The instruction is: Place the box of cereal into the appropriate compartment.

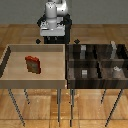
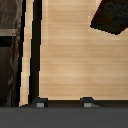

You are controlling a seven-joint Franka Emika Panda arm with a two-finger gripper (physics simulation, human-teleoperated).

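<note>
The box of cereal, small, flat and red-brown with a pale patch, lies on the floor of the large light-wood tray, left of its middle in the exterior view. In the wrist view it shows as a dark slanted corner. My gripper hangs over the tray's far edge, apart from the box. In the wrist view its fingertips stand wide apart with nothing between them, so the gripper is open and empty. The compartment is the back-right cell of the dark-brown divided bin.
The dark bin stands right beside the tray on the exterior view's right; its wall shows in the wrist view. Each cell holds a small pale grey item, such as one in the near right cell. Both bins stand on thin metal legs.
</note>
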